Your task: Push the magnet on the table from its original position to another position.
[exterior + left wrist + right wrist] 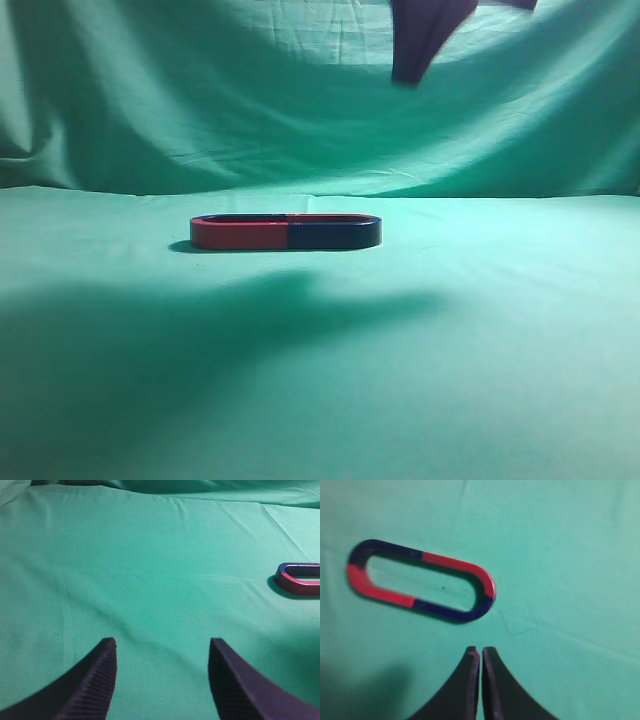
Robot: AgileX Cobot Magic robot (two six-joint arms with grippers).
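Observation:
The magnet [335, 235] lies flat on the green cloth table [480, 350], its dark navy face towards the exterior view. It joins end to end with a red-faced U-shaped magnet [240, 235], forming one oval. In the right wrist view the oval lies just ahead of my right gripper [481, 650], with the navy arm [451, 611] nearest. The right gripper is shut, empty and apart from the oval. In the exterior view it hangs high above the table [408, 72]. My left gripper [162, 641] is open and empty over bare cloth. The oval's red end [300, 585] is far to its right.
A draped green cloth backdrop [200, 100] rises behind the table. A broad shadow [180, 340] falls on the cloth in front of the magnets. Wrinkled cloth [150, 570] stretches around the left gripper.

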